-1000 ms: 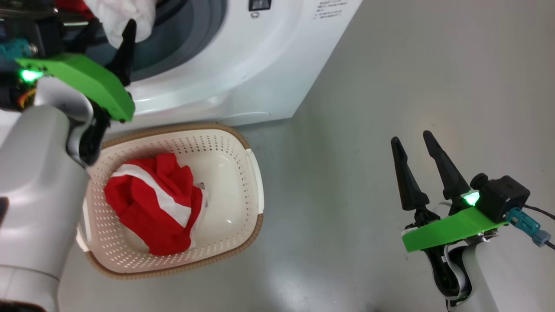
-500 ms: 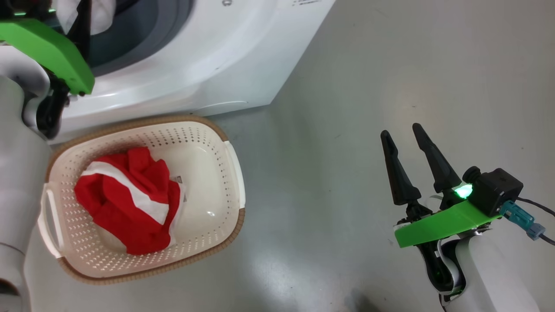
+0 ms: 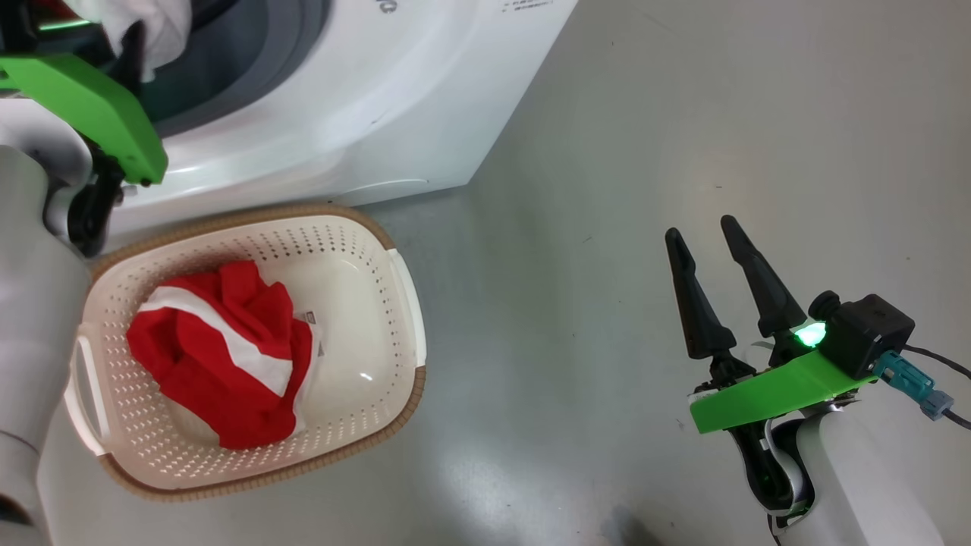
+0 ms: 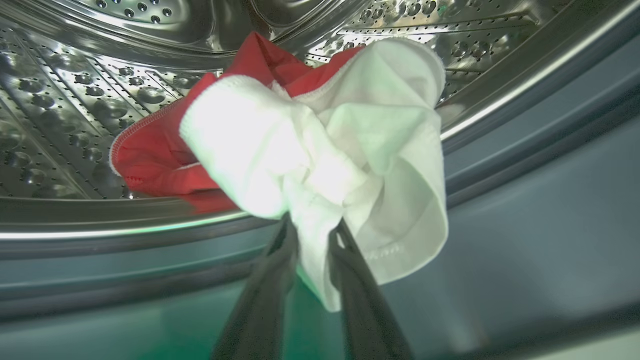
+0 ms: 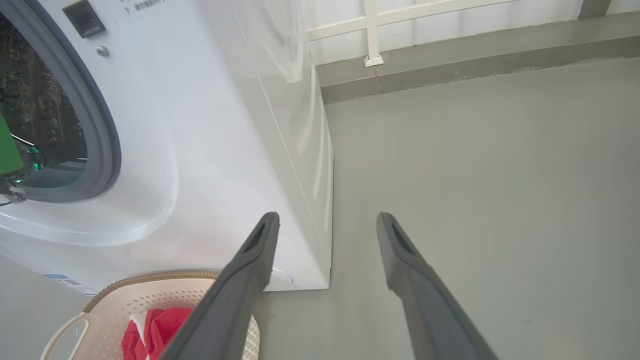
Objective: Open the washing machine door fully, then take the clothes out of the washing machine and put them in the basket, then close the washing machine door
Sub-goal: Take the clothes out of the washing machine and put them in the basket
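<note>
**Q:** Left gripper [image 4: 315,239], what state?
**A:** Closed down on a fold of the white cloth [image 4: 325,140]. Both dark fingers [image 4: 272,280] pinched it from either side, and a loose flap hung down between and past them.

**Q:** Where was that?
**A:** At the mouth of the steel drum [image 4: 75,80], over the grey-blue rubber ring [image 4: 500,210]. Most of the white cloth was bunched just beyond the fingertips, at the drum's lip.

**Q:** Anything else in the drum?
**A:** Red cloth [image 4: 150,160], pressed against the far side of the white one and lying on the perforated drum wall. Couldn't tell whether the two were joined or just tangled.

**Q:** And the machine?
**A:** A white front-loading washing machine [image 3: 364,98], far left in the head view. Its round opening faced the robot, with the left arm reaching into it.

**Q:** Basket?
**A:** Cream perforated basket [image 3: 345,254] with a brown rim, on the grey floor [image 3: 607,152]. It sat just on the near side of the machine's front. A red-and-white cloth [image 3: 220,356] lay crumpled in its left half.

**Q:** Right gripper?
**A:** Right gripper [image 3: 700,228] had its fingers spread apart with nothing between them. It hung above the floor, well to the right of the basket, tips pointing away from the robot.
</note>
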### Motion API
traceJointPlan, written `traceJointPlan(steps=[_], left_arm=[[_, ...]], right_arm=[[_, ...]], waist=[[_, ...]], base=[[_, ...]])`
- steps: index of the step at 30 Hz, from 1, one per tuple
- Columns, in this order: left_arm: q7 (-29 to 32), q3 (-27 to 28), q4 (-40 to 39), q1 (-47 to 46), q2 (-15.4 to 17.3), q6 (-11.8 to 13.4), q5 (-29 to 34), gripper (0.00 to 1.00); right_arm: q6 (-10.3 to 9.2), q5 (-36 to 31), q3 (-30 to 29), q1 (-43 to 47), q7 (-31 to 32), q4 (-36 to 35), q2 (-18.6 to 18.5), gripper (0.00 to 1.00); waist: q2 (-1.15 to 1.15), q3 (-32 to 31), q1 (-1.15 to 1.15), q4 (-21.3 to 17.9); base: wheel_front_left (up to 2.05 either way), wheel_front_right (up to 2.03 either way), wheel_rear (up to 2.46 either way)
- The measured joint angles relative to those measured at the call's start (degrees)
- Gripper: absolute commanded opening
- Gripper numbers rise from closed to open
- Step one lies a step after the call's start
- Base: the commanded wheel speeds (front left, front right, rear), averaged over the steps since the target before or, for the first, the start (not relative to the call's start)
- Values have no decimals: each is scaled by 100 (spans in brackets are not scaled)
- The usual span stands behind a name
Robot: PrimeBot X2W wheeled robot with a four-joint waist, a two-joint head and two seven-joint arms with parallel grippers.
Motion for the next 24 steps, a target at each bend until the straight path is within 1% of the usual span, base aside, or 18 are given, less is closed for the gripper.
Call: traceJointPlan(steps=[5, 11, 15, 18, 21, 24], left_arm=[[-210, -191, -9, 1, -9, 0, -114, 0], [-791, -375, -84, 58, -102, 0, -282, 0], [-1074, -385, -166, 281, -118, 0, -463, 0], [-1163, -334, -294, 469, -137, 0, -549, 0], [-1169, 134, -787, 711, -105, 0, -537, 0], [-1188, 666, -1251, 1016, -80, 0, -309, 0]], right_arm=[[0, -2, -12, 0, 0, 2, 0, 100], [0, -36, -74, 1, 0, 15, 0, 100], [0, -105, -177, 5, 0, 32, -1, 100], [0, -183, -229, 27, 0, 57, -1, 100], [0, -231, -299, 73, 0, 74, -1, 100], [0, -280, -389, 168, 0, 92, -1, 100]], waist=[[0, -53, 0, 51], [0, -189, 0, 155], [0, -321, 0, 251], [0, -428, 0, 338], [0, -582, 0, 463], [0, -709, 0, 556]], base=[[0, 0, 0], [0, 0, 0], [0, 0, 0], [0, 0, 0], [0, 0, 0], [0, 0, 0]])
